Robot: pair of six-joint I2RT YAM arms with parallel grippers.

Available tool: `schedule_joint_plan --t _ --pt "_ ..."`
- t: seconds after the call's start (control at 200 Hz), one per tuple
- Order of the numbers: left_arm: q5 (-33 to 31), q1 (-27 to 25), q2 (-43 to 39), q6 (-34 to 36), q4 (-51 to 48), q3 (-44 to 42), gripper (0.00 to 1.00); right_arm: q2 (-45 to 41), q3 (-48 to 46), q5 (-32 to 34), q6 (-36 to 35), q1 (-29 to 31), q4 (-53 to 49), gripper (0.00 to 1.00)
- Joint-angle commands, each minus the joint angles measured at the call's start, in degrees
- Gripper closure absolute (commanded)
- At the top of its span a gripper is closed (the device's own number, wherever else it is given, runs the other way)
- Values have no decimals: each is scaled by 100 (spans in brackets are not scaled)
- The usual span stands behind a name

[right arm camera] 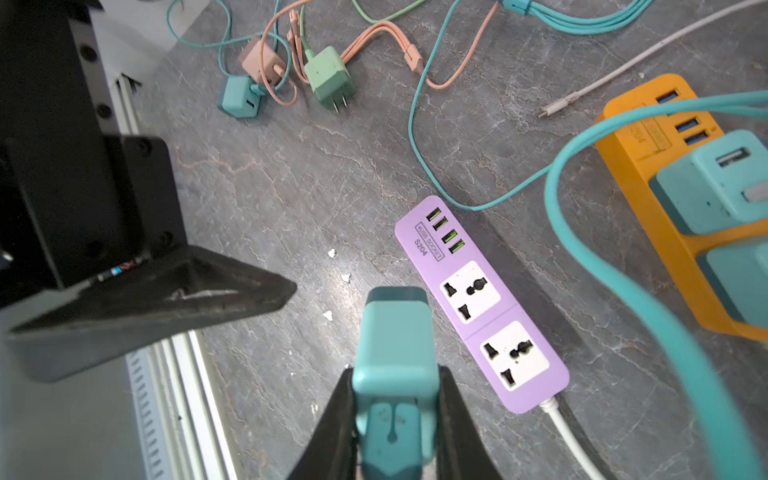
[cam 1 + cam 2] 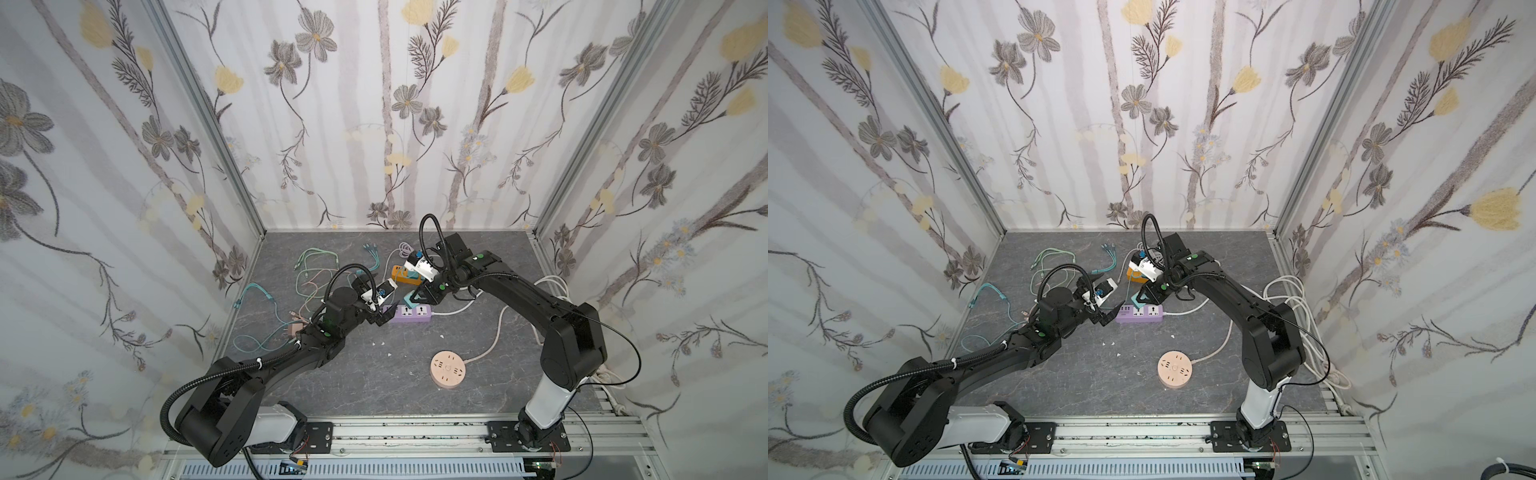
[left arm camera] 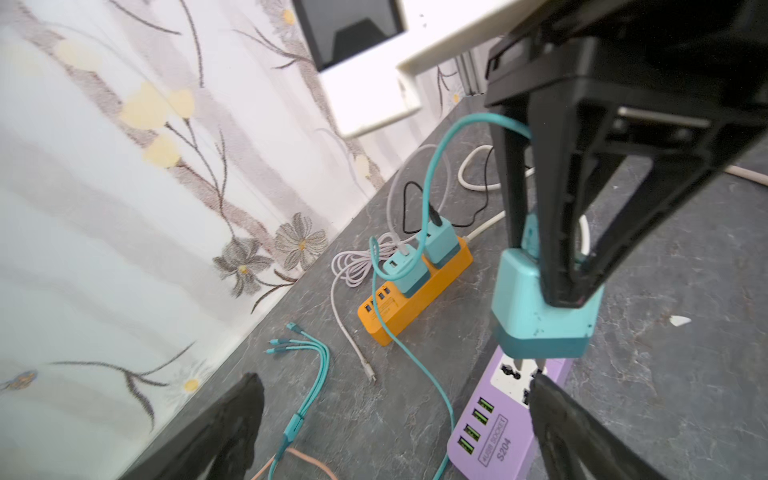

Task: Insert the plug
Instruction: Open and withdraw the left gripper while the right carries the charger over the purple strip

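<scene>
**A:** Right jaws?

**B:** They're gripping the plug (image 1: pixel 395 332), a teal charger. They're pinching it on both flanks at the cable end, and the prongs are pointing away from the jaws toward the counter (image 1: pixel 291 174). Its teal cable (image 1: pixel 561 216) is looping off the back, past the jaws.

**A:** Where's the plug relative to the strip?

**B:** It's hanging right over the purple power strip (image 3: pixel 498 436), at the socket next to the USB row. In the left wrist view the prongs are lining up with the socket face, but they're still in the air above it. The plug body is standing clear of the strip.

**A:** Left jaws?

**B:** They're standing wide open and holding nothing, hovering at the strip's USB end. One fingertip (image 3: pixel 552 407) is sitting just beside the prongs, over the strip. Can't tell if it's making contact.

**A:** Anything else nearby?

**B:** An orange power strip (image 3: pixel 415 299) is lying just beyond the right jaws, with two teal chargers (image 3: pixel 409 268) already plugged in. A green charger (image 1: pixel 328 77) and loose cables are lying well apart from the right jaws, on the left jaws' side. A round peach socket (image 2: pixel 448 368) is sitting well apart from both jaws.
</scene>
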Motion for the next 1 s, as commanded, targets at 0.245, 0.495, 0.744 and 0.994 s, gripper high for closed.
schedule_joint_plan --t 0.245,0.495,0.744,0.994 --pt "-1478 188 -239 -582 1347 -245 0 426 560 863 -2166 287 -998 100" --pt "-1784 325 -487 -823 1375 -267 0 666 747 1768 -3148 546 -1253 100" --pt "-2005 422 -601 -1002 1267 -357 0 990 1109 1976 -3568 692 -1384 100" --pt "-2616 650 -708 -1515 1271 -428 0 1189 1244 2189 -3821 740 -1393 100"
